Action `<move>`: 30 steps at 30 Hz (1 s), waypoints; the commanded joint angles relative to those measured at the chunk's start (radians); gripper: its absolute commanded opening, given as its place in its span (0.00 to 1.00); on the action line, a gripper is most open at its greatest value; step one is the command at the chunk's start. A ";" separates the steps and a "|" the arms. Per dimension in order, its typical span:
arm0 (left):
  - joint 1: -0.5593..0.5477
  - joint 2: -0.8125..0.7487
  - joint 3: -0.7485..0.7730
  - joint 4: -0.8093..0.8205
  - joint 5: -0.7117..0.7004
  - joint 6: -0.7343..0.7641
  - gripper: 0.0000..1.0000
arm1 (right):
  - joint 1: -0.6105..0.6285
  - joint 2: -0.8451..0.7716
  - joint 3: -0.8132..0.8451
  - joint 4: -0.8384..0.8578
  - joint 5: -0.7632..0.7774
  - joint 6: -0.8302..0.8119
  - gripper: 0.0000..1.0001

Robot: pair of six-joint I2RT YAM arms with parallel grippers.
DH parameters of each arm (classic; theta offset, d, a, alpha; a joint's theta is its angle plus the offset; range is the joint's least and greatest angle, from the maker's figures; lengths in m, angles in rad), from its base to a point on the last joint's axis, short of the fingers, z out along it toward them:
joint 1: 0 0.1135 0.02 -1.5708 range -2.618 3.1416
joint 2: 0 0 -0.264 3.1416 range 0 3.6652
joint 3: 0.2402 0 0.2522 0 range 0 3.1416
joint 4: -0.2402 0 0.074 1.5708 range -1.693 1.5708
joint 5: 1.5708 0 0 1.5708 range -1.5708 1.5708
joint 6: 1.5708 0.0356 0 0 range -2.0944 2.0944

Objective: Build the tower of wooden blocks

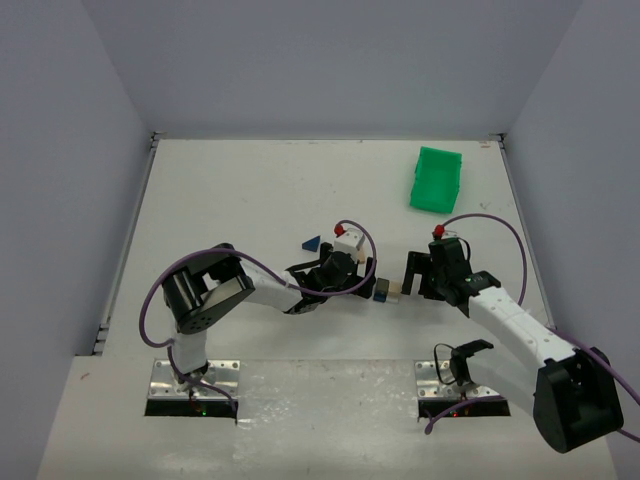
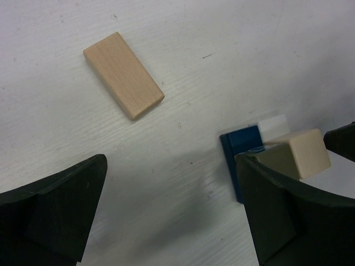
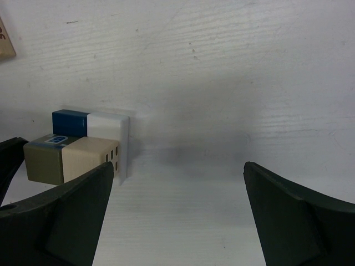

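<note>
Tower (image 1: 387, 291) being built, low stack only.
Left end effector (image 1: 368, 281) and right end effector (image 1: 413, 273) being held wide, empty; wedge (image 1: 311, 243), plank (image 2: 123, 75) being left unplaced.

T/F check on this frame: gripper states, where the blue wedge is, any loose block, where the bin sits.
1. The left gripper and the right gripper are both open. True.
2. The blue wedge sits on top of the wood block tower. False: it lies on the table, apart from the tower, near the left gripper.
3. A flat tan block lies alone on the table, apart from the tower. True.
4. The green bin stands between the two grippers. False: it is at the far right of the table; the tower is what stands between them.
</note>
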 commanded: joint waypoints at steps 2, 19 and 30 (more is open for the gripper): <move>-0.010 -0.016 0.039 0.034 0.002 0.014 1.00 | 0.002 -0.003 0.002 0.009 0.025 0.016 0.99; -0.010 -0.013 0.044 0.033 -0.014 0.020 1.00 | 0.002 -0.012 0.003 -0.005 0.050 0.025 0.99; -0.004 -0.153 0.006 -0.067 -0.249 -0.007 1.00 | 0.002 -0.074 0.090 -0.093 0.106 0.004 0.99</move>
